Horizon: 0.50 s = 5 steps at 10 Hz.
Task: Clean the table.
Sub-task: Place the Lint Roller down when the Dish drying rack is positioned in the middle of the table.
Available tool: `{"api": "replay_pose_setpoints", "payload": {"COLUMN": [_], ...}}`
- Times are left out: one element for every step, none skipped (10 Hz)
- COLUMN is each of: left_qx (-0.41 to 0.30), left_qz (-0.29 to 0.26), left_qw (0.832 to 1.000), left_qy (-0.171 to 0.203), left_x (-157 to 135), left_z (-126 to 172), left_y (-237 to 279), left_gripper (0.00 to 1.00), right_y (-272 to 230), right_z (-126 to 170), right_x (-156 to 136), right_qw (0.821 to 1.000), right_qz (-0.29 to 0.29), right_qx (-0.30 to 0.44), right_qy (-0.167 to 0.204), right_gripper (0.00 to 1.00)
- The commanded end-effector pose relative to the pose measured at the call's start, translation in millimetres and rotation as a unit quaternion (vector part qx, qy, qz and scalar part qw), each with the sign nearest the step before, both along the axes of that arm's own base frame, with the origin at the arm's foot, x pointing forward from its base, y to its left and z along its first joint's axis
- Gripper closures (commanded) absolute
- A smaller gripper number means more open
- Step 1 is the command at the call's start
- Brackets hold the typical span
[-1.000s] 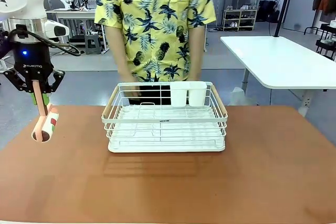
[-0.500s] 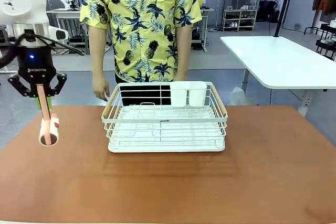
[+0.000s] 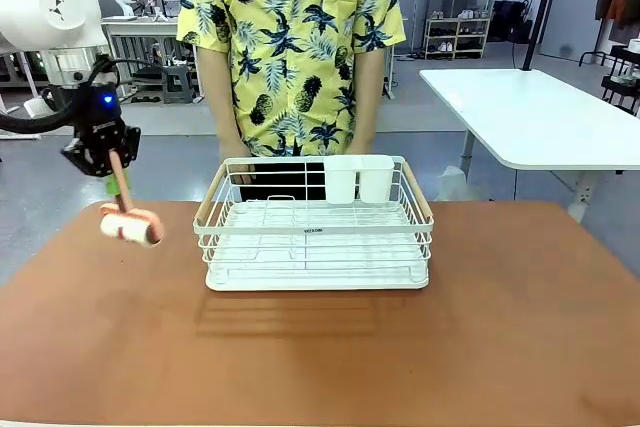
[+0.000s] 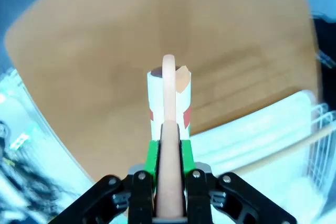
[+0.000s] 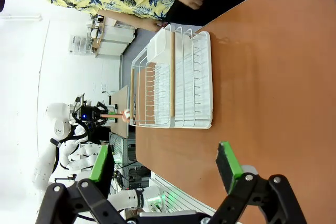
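My left gripper (image 3: 115, 175) hangs above the left end of the reddish-brown table (image 3: 300, 347), shut on the pink handle of a lint roller (image 3: 130, 227). The roller's white drum with red marks lies roughly level, just left of the dish rack and off the surface. In the left wrist view the green pads of the left gripper (image 4: 169, 166) clamp the handle, with the lint roller (image 4: 168, 95) pointing out over the table (image 4: 105, 51). My right gripper (image 5: 165, 166) stands open above the table (image 5: 273, 77), with nothing between its fingers.
A white wire dish rack (image 3: 318, 227) with two white cups stands at the middle back of the table. A person in a yellow patterned shirt (image 3: 290, 47) stands right behind it. A white-topped table (image 3: 530, 112) is off to the right.
My left arm has lowered and moved toward the rack. The roller has turned from pointing toward the front camera to lying sideways across its view. The person has shifted sideways behind the rack.
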State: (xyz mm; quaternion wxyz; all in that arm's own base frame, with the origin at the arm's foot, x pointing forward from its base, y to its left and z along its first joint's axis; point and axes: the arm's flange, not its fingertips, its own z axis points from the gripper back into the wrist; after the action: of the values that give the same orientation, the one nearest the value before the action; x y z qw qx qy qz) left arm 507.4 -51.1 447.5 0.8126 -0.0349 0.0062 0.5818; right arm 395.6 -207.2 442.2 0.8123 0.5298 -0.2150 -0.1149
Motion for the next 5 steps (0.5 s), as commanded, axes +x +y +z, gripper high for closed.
{"api": "replay_pose_setpoints", "payload": {"left_qx": [0.03,0.042,0.056,0.061,0.065], "left_qz": [0.125,0.126,0.125,0.12,0.131], "left_qw": [0.984,0.98,0.976,0.977,0.974], "left_qy": [-0.125,-0.147,-0.167,-0.168,-0.171], "left_x": [12.0,17.2,18.8,17.5,17.4], "left_z": [-36.7,-54.1,-69.2,-79.9,-87.9], "left_y": [-9.3,-11.4,-13.7,-15.9,-14.3], "left_gripper": [0.79,0.79,0.79,0.79,0.79], "right_y": [0.5,0.5,0.5,0.5,0.5], "right_z": [2.6,2.6,2.6,2.6,2.6], "right_x": [-0.5,-0.5,-0.5,-0.5,-0.5], "right_qw": [1.0,1.0,1.0,1.0,1.0], "right_qz": [0.002,0.002,0.002,0.002,0.002], "right_qx": [0.005,0.005,0.005,0.005,0.005], "right_qy": [-0.01,-0.01,-0.01,-0.01,-0.01], "right_gripper": [0.0,0.0,0.0,0.0,0.0]}}
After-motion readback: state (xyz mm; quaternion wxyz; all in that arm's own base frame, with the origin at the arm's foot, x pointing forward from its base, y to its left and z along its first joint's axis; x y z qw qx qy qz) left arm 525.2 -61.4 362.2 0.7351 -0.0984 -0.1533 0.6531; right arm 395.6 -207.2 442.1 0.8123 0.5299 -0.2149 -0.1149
